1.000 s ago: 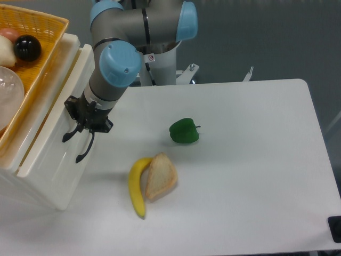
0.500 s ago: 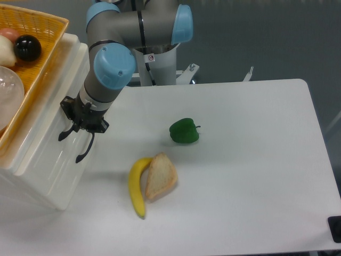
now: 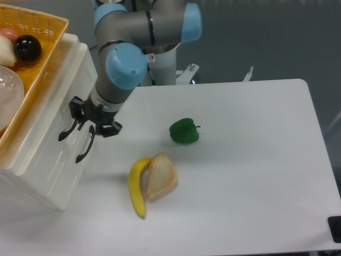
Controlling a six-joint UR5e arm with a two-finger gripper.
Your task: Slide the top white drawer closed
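The top white drawer (image 3: pixel 49 140) is the upper front of the white cabinet at the left, and it looks pushed in flush with the cabinet face. Its curved black handle (image 3: pixel 66 131) sits just left of the lower drawer's handle (image 3: pixel 84 149). My gripper (image 3: pixel 95 119) hangs right beside the drawer front, just above both handles. Its black fingers stand spread apart with nothing between them. Whether a fingertip still touches the front I cannot tell.
An orange basket (image 3: pixel 51 49) with a black ball (image 3: pixel 27 48) and other round items rests on top of the cabinet. On the table lie a green pepper (image 3: pixel 184 131), a banana (image 3: pixel 136 185) and a piece of bread (image 3: pixel 160 176).
The drawer, sticking out a second ago, slid left into the cabinet. My gripper pushed left with it, then drew back a little to the right.
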